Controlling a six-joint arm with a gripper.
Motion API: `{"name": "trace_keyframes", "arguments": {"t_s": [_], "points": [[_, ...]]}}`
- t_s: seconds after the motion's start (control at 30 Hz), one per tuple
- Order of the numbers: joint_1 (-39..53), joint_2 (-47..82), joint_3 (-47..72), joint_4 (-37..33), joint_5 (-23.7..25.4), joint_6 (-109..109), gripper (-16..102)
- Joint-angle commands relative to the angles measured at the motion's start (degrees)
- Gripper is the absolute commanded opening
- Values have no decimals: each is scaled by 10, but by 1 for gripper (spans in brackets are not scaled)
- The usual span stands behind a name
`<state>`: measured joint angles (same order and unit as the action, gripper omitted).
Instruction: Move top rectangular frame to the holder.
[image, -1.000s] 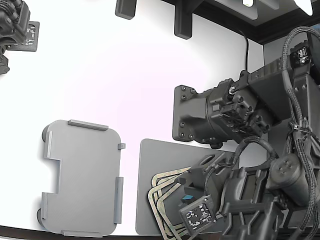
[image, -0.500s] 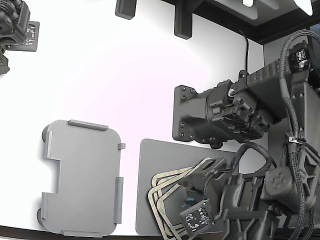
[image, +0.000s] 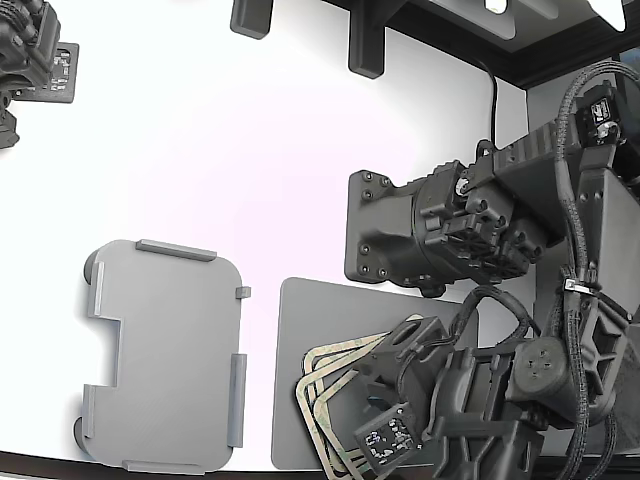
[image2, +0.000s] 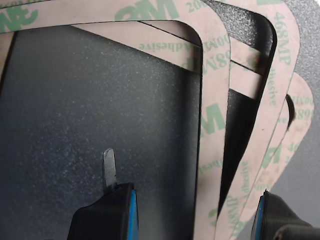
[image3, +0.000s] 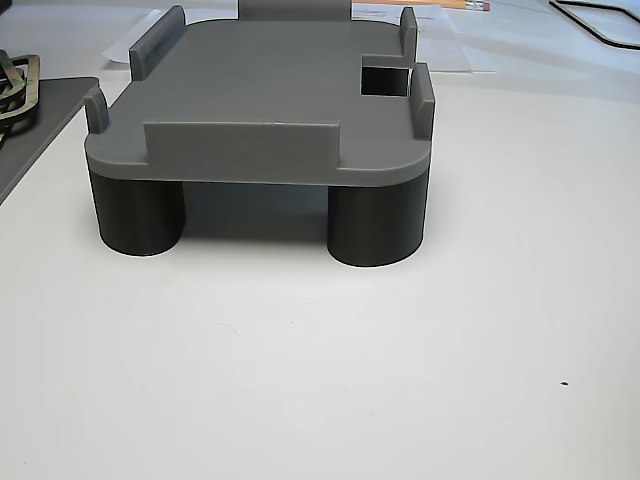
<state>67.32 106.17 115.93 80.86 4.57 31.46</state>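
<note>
Jaws apparently astride top frame edge.

In the exterior view the arm covers the right half of the stacked frames and much of the dark grey pad. The end effector is cut off by the wrist picture's edge, only its fingertips showing; whether they touch the top rectangular frame cannot be told

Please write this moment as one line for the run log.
phase: reaching stack | claw: open, straddling one side of top rectangular frame | frame: on stack on dark pad | holder: empty
</note>
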Motion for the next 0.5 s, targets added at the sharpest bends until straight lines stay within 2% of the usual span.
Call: {"name": "trace_keyframes", "arguments": {"t_s": [0.0, 0.47], "points": [[-18, 9, -9, -2, -5, -9, 91], [-40, -21, -18, -4, -4, -52, 64]]}}
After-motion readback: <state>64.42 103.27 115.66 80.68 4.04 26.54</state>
